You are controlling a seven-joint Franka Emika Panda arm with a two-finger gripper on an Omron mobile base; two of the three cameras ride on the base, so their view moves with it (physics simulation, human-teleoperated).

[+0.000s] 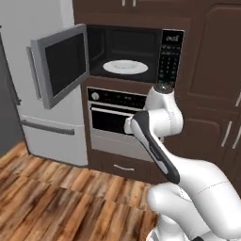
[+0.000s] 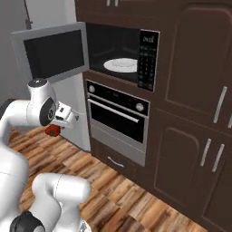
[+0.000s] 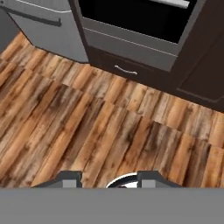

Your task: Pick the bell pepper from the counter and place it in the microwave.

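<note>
Your hand hangs below the white wrist at about 9 o'clock in the right base view, and the bell pepper sits red between its fingers, so you are gripping it. Most of the pepper is covered by the wrist block above it; you see just its lower red part, and its stem spot cannot be made out. The fingers themselves are too small there to separate from the pepper.

In the left base view the arm's own elbow and forearm stand in front of where the hand would be, so you get nothing of the grasp from that side.

In the hand view two dark finger tips rise at 6 o'clock over the wooden floor, cut off by the lower edge; a pale curved shape between them is too clipped to identify.

The microwave stands open at 12 o'clock, its grey door swung out toward 10 o'clock. Its white plate lies in the dark cavity, whose back corners are lost in shadow. The oven below is partly hidden behind the arm.
</note>
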